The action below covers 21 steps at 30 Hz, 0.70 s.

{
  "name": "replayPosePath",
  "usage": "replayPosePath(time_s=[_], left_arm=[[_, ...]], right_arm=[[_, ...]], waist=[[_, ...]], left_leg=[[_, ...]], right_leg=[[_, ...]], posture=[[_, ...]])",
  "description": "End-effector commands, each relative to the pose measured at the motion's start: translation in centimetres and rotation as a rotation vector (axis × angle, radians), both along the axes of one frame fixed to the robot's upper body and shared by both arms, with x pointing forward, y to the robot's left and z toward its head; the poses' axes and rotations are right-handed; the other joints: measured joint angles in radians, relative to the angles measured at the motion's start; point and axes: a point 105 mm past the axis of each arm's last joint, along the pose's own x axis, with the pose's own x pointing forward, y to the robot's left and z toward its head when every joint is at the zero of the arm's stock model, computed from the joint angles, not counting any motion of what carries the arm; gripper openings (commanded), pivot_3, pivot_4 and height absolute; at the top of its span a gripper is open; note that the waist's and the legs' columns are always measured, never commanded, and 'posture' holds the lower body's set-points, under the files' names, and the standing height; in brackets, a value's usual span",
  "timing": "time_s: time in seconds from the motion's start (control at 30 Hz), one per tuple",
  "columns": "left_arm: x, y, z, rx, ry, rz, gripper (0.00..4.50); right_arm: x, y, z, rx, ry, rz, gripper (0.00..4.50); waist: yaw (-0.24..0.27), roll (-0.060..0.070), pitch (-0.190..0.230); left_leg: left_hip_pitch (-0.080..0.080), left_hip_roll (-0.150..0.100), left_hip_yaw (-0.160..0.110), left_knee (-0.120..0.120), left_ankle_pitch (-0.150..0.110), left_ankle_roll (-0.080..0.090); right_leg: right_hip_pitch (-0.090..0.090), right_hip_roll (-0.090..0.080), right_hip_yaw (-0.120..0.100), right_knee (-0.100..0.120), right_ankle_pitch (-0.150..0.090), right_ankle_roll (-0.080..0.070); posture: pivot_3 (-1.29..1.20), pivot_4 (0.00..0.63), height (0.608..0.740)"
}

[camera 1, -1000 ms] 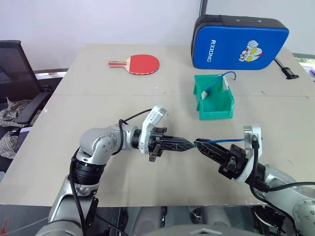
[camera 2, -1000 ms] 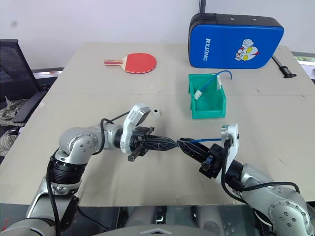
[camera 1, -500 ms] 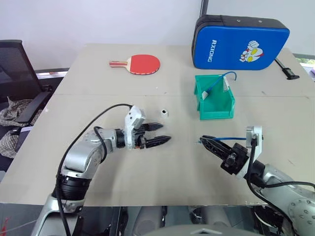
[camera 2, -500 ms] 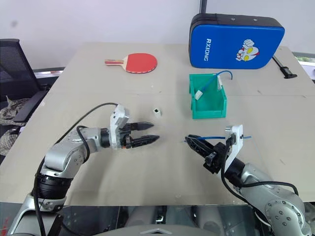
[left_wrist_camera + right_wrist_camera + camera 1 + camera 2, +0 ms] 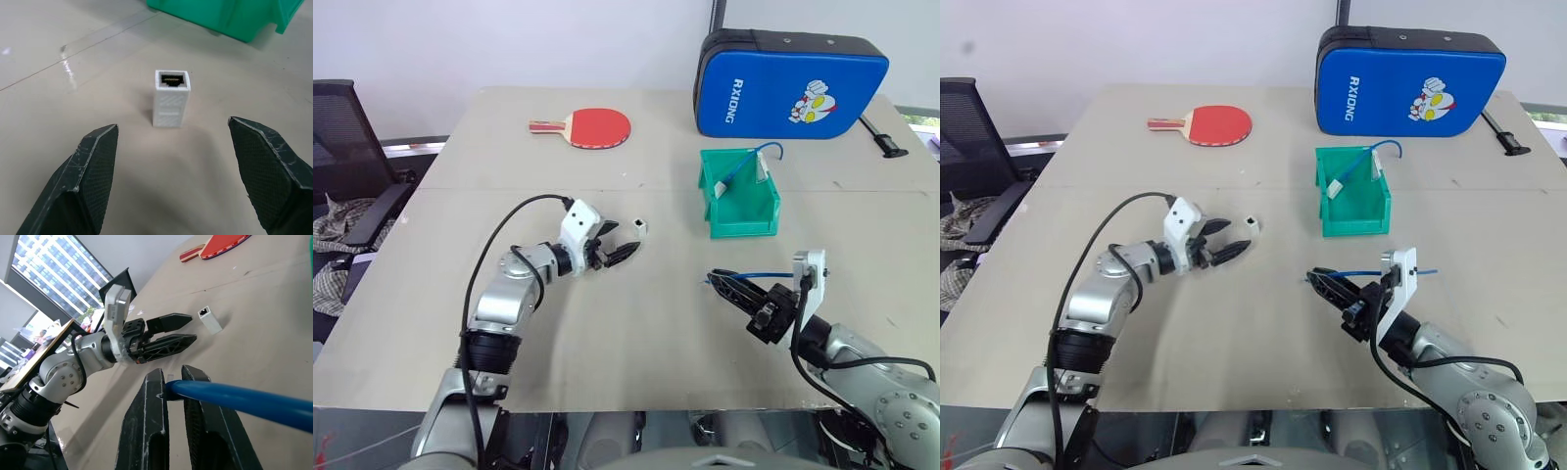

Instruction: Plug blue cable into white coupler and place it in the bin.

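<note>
The coupler [image 5: 171, 98] is seen upright on the tabletop [image 5: 636, 323], framed between the wide-open fingers of the left tool [image 5: 619, 251], nothing gripped. The cable [image 5: 234, 399] is pinched near its plug by the right tool [image 5: 722, 284]. Light, rigid and easily toppled, the coupler is best taken across its flat sides.

1. A beige table [image 5: 558, 147] stands before a plain white wall [image 5: 509, 39].
2. A black office chair [image 5: 347, 157] stands beside the table's left edge.
3. Past the chair, the right wrist view shows windows [image 5: 54, 276] facing daylit buildings.
</note>
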Motion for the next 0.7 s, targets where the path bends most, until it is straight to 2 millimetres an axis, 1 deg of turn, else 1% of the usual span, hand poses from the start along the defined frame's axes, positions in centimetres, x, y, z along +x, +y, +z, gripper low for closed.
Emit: replayPosePath(time_s=[0.03,0.07,0.13,0.2,0.33,0.4,0.47,0.57,0.7], left_arm=[[1.4,-0.9,0.0,0.068,-0.046,-0.002,3.65],[1.8,-1.2,-0.2,0.076,-0.044,-0.001,3.65],[2.3,-1.8,-0.4,0.096,-0.054,-0.013,3.16],[2.5,-2.1,-0.6,0.102,-0.049,-0.03,2.24],[2.9,-2.3,-0.5,0.102,-0.054,-0.041,0.57],[2.4,-3.0,-0.1,0.065,-0.041,-0.096,0.57],[1.5,-3.9,0.3,0.034,-0.03,-0.179,0.57],[-0.9,-5.5,0.6,0.006,0.006,-0.358,0.57],[-3.2,-7.1,0.3,0.056,0.006,-0.535,0.57]], right_arm=[[-0.3,0.1,1.1,0.006,-0.053,-0.006,0.0],[-0.4,0.1,1.1,0.004,-0.055,-0.01,0.0],[-0.5,0.0,1.0,-0.004,-0.057,-0.018,0.0],[-0.6,-0.1,0.9,-0.015,-0.06,-0.027,0.0],[-0.6,-0.3,0.8,-0.035,-0.079,-0.042,0.0],[-0.6,-0.4,0.7,-0.054,-0.096,-0.046,0.0],[-0.5,-0.4,0.7,-0.079,-0.117,-0.049,0.0],[0.5,-0.9,0.7,-0.205,-0.19,-0.042,0.0],[1.8,-1.1,0.6,-0.36,-0.278,0.015,0.0]], waist=[[0.0,0.0,0.0],[0.0,0.0,0.0],[0.0,0.0,0.0],[0.0,0.0,0.0],[0.0,-0.001,0.0],[0.0,0.0,0.0],[-0.001,-0.001,0.0],[-0.003,0.0,0.0],[-0.001,-0.001,0.0]], left_leg=[[0.0,0.0,0.0,0.0,0.0,0.0],[0.0,0.0,0.0,0.0,0.0,0.0],[0.0,0.0,0.0,0.0,0.0,0.0],[0.0,0.0,0.0,0.0,0.0,0.0],[0.0,0.0,0.0,0.0,0.0,0.0],[0.0,0.0,0.0,0.0,0.0,0.0],[0.0,0.0,0.0,0.0,0.0,0.0],[0.0,0.0,0.0,0.0,0.0,0.0],[0.0,0.0,0.002,0.0,0.0,0.0]], right_leg=[[0.0,0.0,0.0,0.0,0.001,0.001],[0.0,0.0,-0.001,0.0,0.001,0.001],[0.0,0.0,-0.001,0.0,0.001,0.002],[0.0,0.0,-0.001,0.0,0.001,0.002],[0.0,0.0,-0.001,0.0,0.001,0.002],[0.0,0.0,-0.001,0.0,0.001,0.002],[0.0,0.0,-0.001,0.0,0.001,0.002],[0.0,0.0,-0.001,0.0,0.001,0.001],[0.0,0.0,0.0,0.0,-0.001,-0.001]], posture=[[0.0,0.15,0.731],[0.0,0.15,0.731],[0.0,0.15,0.731],[0.0,0.15,0.731],[0.0,0.15,0.731],[0.0,0.15,0.731],[0.0,0.15,0.731],[0.0,0.15,0.731],[0.0,0.15,0.731]])
